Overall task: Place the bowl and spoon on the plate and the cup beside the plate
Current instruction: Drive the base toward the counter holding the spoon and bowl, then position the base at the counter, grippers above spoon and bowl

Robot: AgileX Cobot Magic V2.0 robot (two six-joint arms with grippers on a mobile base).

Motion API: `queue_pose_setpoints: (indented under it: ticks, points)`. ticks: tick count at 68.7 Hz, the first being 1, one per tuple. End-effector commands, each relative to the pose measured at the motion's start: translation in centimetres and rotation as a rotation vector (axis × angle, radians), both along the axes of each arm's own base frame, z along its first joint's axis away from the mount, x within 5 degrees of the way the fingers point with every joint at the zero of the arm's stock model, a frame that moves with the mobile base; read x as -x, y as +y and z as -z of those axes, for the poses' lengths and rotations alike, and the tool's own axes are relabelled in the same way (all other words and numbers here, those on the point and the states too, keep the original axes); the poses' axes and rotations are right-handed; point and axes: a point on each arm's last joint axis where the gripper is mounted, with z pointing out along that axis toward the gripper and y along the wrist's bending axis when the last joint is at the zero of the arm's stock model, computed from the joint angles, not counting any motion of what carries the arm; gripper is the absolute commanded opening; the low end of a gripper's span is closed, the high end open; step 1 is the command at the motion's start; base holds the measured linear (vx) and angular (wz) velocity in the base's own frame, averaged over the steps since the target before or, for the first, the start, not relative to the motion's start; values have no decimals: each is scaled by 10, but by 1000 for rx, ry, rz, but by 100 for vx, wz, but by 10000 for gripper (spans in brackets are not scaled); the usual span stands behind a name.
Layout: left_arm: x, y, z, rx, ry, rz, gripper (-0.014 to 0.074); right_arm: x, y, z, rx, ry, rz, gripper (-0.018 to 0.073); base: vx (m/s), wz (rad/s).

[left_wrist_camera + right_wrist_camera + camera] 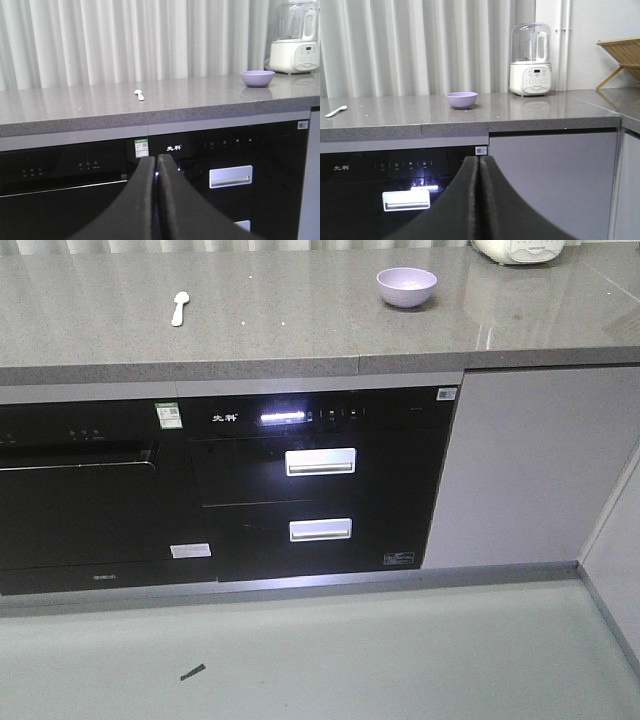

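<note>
1. Below the countertop (300, 325) front edge are two pincers. The left gripper (156, 159) and right gripper (479, 159) each have their black fingers pressed together, gripping nothing.
2. On the countertop's right part sits one bowl (406, 286): round, smooth, lavender and upright.
3. On the countertop's left part lies one spoon (179, 308): small and pale mint.
4. At the countertop's back right stands one white blender (530, 60) with a clear jug.
</note>
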Motion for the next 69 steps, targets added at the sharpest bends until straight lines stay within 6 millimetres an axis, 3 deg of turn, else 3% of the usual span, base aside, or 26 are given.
queue_pose_setpoints:
  ticks: [1,69]
  points:
    - [3,0,-13,7,-102,3,-6,1,0,-5,13,-78,1,-11,25,4]
    - [3,0,-13,7,-102,3,-6,1,0,-5,13,-78,1,-11,25,3]
